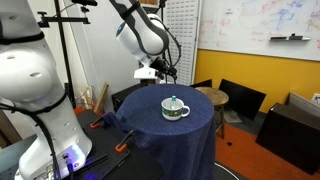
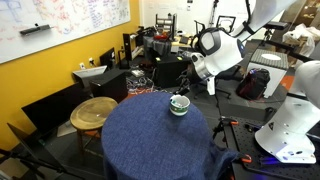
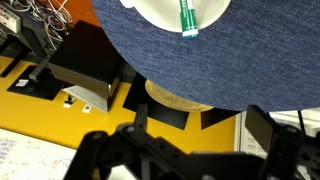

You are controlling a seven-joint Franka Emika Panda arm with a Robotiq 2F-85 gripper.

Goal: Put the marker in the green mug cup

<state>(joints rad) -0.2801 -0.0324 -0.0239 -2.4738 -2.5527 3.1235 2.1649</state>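
The green mug cup (image 1: 176,110) stands near the edge of the round table covered with blue cloth (image 1: 170,135); it also shows in an exterior view (image 2: 179,104). The marker (image 3: 187,17), green with a white end, lies inside the mug's white inside (image 3: 155,10) at the top of the wrist view. In an exterior view its end sticks up above the rim (image 1: 174,100). My gripper (image 3: 190,140) is open and empty. It hangs beyond the table's far edge, apart from the mug, in both exterior views (image 1: 164,72) (image 2: 190,80).
A round wooden stool (image 2: 93,112) stands beside the table and shows under the table edge in the wrist view (image 3: 180,98). Orange-handled clamps (image 1: 98,123) grip the cloth at the table's edge. Black chairs (image 1: 240,98) and a yellow wall surround the table.
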